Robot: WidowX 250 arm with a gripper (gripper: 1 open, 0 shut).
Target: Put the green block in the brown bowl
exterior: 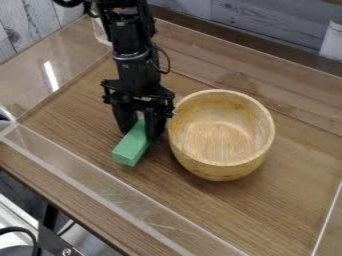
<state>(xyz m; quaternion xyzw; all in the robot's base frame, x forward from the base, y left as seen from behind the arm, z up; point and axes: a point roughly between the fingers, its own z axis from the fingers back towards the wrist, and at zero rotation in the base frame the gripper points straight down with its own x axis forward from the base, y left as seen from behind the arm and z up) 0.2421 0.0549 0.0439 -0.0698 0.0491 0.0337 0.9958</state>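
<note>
Wooden surface (80, 105) carries the bowl (222, 132), still empty. Jaws clamp the upper end of the block (131, 147), which sits at the bowl's nine o'clock; lifting and placing remain.

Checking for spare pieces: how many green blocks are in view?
1. The green block sits between the gripper's fingers, left of the brown bowl; the bowl looks empty.

Pincer (140, 124) gripping tilted green block (131, 148), brown bowl (221, 133) just beside, wooden table (254, 215)
</note>
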